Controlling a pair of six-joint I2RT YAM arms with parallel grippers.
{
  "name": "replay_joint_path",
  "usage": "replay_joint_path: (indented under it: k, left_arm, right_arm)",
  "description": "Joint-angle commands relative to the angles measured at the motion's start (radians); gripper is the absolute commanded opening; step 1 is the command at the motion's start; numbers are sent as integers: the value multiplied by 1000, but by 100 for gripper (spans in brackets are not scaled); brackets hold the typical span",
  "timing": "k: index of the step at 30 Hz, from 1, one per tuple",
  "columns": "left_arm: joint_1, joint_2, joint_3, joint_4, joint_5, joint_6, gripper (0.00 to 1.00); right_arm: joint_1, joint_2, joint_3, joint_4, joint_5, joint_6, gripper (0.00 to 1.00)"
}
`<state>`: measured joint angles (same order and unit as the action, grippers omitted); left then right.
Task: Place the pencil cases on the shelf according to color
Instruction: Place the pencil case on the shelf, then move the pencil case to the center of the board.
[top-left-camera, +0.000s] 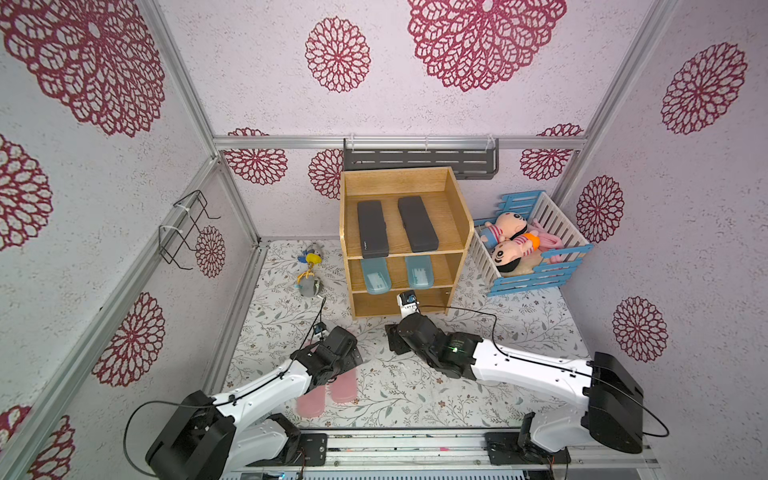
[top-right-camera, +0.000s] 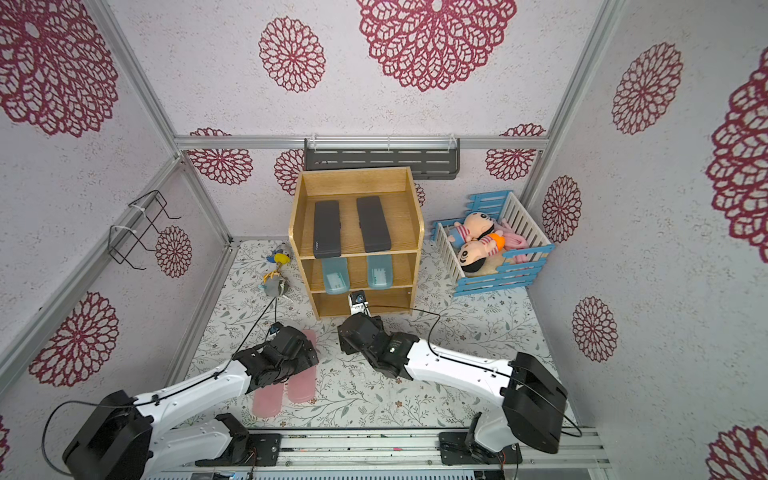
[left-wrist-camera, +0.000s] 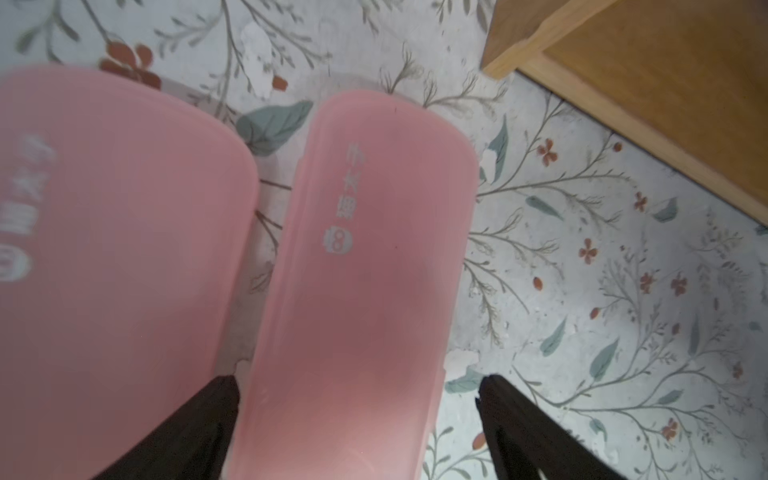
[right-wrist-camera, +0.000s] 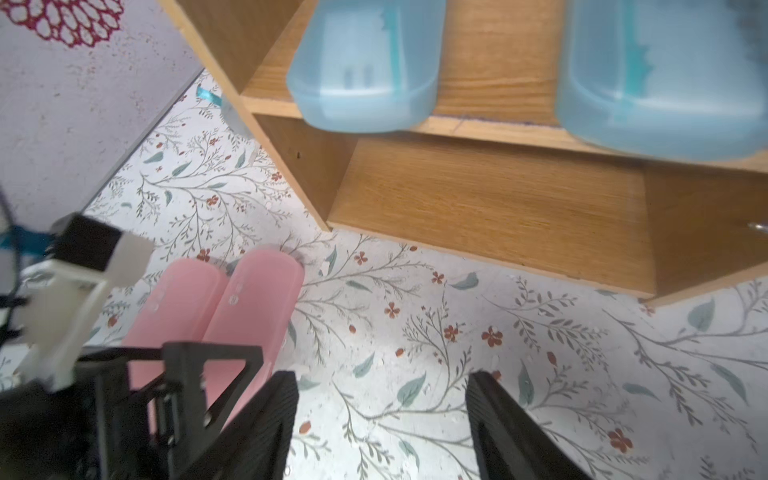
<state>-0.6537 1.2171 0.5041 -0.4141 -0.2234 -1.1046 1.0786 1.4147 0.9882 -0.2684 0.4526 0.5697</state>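
Observation:
The light-wood shelf (top-left-camera: 465, 232) (top-right-camera: 417, 232) stands at the back of the floral mat. Two black pencil cases (top-left-camera: 372, 229) (top-left-camera: 417, 224) lie on its top level, and two teal ones (top-left-camera: 375, 275) (right-wrist-camera: 365, 70) on the middle level. Its bottom level is bare. Two pink cases (top-left-camera: 311, 401) (top-left-camera: 344, 386) lie side by side on the mat. My left gripper (left-wrist-camera: 361, 382) is open and straddles the right-hand pink case (left-wrist-camera: 374, 270), with one finger (left-wrist-camera: 519, 415) clearly apart from it. My right gripper (right-wrist-camera: 382, 378) is open over bare mat in front of the shelf, holding nothing.
A blue-and-white crib (top-left-camera: 536, 274) with dolls sits right of the shelf. A grey slotted rack (top-left-camera: 419, 160) hangs on the back wall and a wire rack (top-left-camera: 187, 226) on the left wall. Small toys (top-left-camera: 309, 270) lie left of the shelf.

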Motion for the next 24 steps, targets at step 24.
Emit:
replay_joint_path:
  k: [24]
  left_arm:
    - [-450,427,463,-6,-211,-139,97]
  right_arm:
    - [89,-537,-305,-269,237,214,93]
